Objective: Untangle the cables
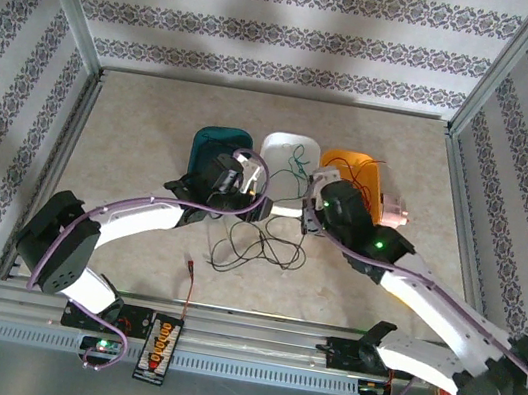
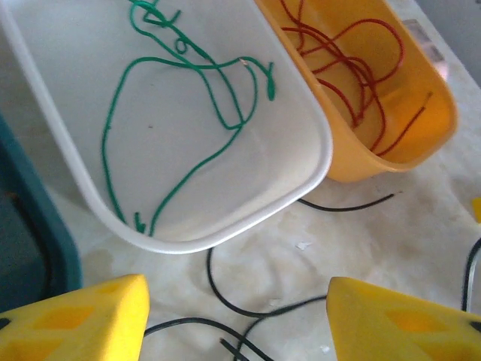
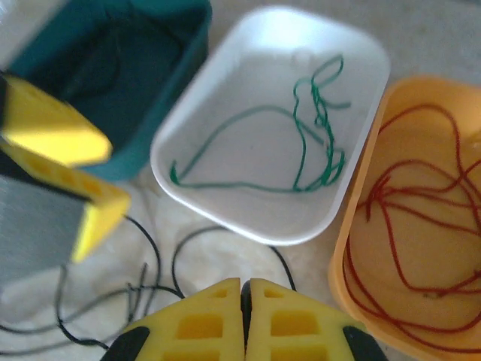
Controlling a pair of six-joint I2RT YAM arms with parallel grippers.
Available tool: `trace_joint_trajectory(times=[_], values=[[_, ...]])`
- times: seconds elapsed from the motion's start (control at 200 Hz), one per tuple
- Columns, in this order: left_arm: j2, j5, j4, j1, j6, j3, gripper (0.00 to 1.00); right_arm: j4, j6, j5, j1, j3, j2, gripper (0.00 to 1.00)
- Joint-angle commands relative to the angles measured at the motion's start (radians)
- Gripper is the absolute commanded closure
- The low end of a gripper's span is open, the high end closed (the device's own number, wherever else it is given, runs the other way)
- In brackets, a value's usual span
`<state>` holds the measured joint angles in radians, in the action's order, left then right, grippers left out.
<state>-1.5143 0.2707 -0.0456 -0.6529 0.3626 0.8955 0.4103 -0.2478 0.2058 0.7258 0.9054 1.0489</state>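
Observation:
Black cables (image 1: pixel 257 248) lie in loose tangled loops on the table in front of three bins. A green cable (image 2: pixel 197 71) rests in the white bin (image 2: pixel 316 162), and red cables (image 2: pixel 353 68) rest in the orange bin (image 2: pixel 421 162). My left gripper (image 2: pixel 237 323) hangs open well above the table, with black cable strands (image 2: pixel 225 301) lying below, between its yellow fingers. My right gripper (image 3: pixel 242 316) is shut high at the white bin's (image 3: pixel 248 233) near edge. A black cable (image 3: pixel 284 263) runs in under its tips, and a dark strand shows in the seam between them.
A teal bin (image 1: pixel 223 142) stands left of the white bin (image 1: pixel 290 151). A black board with orange plugs (image 1: pixel 158 347) sits on the front rail, its red-black lead (image 1: pixel 191 282) reaching onto the table. A pink-white object (image 1: pixel 395 215) lies beside the orange bin (image 1: pixel 360 168).

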Motion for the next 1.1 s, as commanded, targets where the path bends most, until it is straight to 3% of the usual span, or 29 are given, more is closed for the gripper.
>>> trace_joint_trajectory(times=[0.0,0.235,0.485,0.84,1.094], values=[[-0.018,0.117,-0.075,-0.031,-0.033,0.028,0.35,-0.046,-0.045,-0.083,-0.039,0.037,-0.047,1.00],[-0.062,0.220,-0.143,-0.087,-0.026,0.041,0.28,-0.087,-0.128,-0.239,-0.100,0.072,-0.092,1.00],[-0.139,0.335,-0.145,-0.140,-0.028,0.101,0.25,-0.095,-0.155,-0.246,-0.122,0.072,-0.097,1.00],[-0.099,0.261,-0.046,-0.148,-0.092,0.099,0.25,-0.101,-0.163,-0.197,-0.141,0.050,-0.103,1.00],[-0.150,0.331,-0.026,-0.170,-0.098,0.157,0.25,-0.112,-0.176,-0.225,-0.152,0.045,-0.101,1.00]])
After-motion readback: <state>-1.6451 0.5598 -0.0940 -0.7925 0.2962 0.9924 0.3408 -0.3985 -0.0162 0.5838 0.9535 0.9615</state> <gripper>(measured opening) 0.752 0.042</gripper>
